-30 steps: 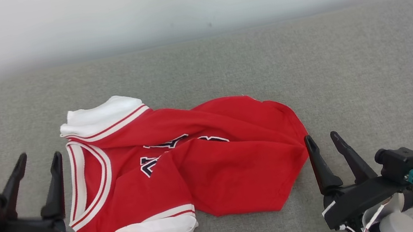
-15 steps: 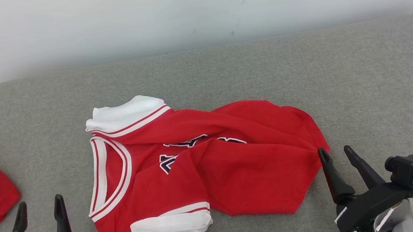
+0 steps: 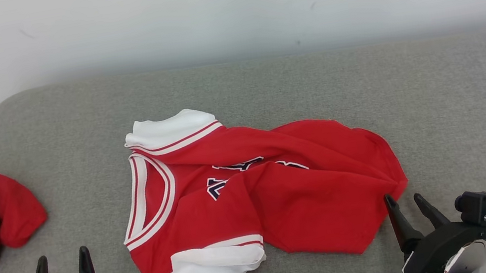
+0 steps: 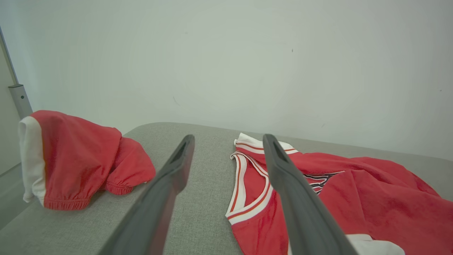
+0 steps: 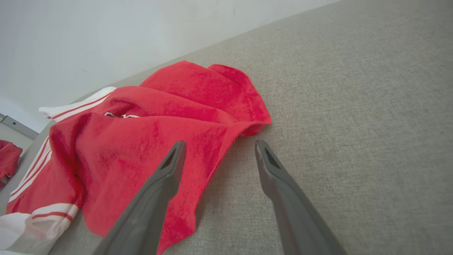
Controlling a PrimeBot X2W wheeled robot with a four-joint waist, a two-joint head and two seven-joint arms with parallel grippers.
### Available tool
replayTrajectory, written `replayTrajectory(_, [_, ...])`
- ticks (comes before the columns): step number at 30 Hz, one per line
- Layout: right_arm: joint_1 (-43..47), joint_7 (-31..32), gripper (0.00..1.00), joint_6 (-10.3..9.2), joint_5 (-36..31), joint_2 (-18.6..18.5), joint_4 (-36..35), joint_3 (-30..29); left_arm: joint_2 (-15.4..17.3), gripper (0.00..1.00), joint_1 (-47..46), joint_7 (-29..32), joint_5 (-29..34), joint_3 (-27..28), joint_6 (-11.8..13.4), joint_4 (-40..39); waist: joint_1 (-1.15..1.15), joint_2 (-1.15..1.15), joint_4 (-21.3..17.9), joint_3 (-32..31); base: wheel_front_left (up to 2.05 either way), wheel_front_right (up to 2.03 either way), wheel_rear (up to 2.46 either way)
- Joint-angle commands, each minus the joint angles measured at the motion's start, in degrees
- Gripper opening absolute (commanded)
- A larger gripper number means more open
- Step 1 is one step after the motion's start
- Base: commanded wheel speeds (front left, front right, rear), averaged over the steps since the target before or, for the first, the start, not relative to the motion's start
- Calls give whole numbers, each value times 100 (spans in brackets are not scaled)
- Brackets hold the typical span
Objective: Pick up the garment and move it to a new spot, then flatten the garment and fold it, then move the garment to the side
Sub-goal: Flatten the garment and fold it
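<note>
- Evidently soft, light and limp, the shirt (image 3: pixel 257 189) lies crumpled at the middle of the cushion (image 3: pixel 455 94); probably best pinched at both shoulders beside the collar (image 3: pixel 135 203).
- Left end effector (image 3: pixel 62 254) and right end effector (image 3: pixel 402 197) gape wide, empty, at the cushion's near edge.

The left gripper (image 4: pixel 228 137) hovers with its two long dark fingers spread and empty above a grey fabric-covered worktop (image 4: pixel 205 198). Past the finger on the view's right lies a crumpled red jersey with white-and-red striped V-neck trim (image 4: pixel 371 198). Well apart, at the view's left, sits a bunched red garment with a white band (image 4: pixel 74 156). A pale wall (image 4: pixel 226 63) rises behind.
</note>
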Motion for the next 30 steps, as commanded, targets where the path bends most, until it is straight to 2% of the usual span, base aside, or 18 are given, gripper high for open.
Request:
replayTrajectory(1, [-78,29,100,3,7,-25,129,-17,-44,100,77,-21,60,37,-59,41,1,0,56,-5,0,0,0])
replayTrajectory(9, [-452,-9,100,3,85,-93,872,-16,-243,100,26,-21,189,92,-295,165,1,0,250,25,0,0,0])
replayTrajectory(10, [-519,-42,80,3,105,-101,967,-13,-266,100,25,-21,209,96,-335,184,1,0,282,31,0,0,0])
replayTrajectory(11, [-593,-79,36,3,130,-102,1062,9,-284,100,21,-21,232,104,-353,201,1,0,308,31,0,0,0])
replayTrajectory(12, [-656,-111,0,3,144,-108,1158,39,-306,100,20,-22,244,112,-394,219,1,0,331,35,0,0,0])
replayTrajectory(18, [-1121,-357,0,3,270,-266,1424,260,-418,100,19,-22,306,164,-504,321,1,0,416,22,0,0,0])
replayTrajectory(23, [-1572,-467,0,3,507,-566,1251,366,-512,100,107,-22,378,210,-552,379,1,0,397,-67,0,0,0])
replayTrajectory(30, [-1982,-274,0,3,710,-1059,829,515,-638,100,149,-22,445,252,-646,446,1,0,389,-170,0,0,0])
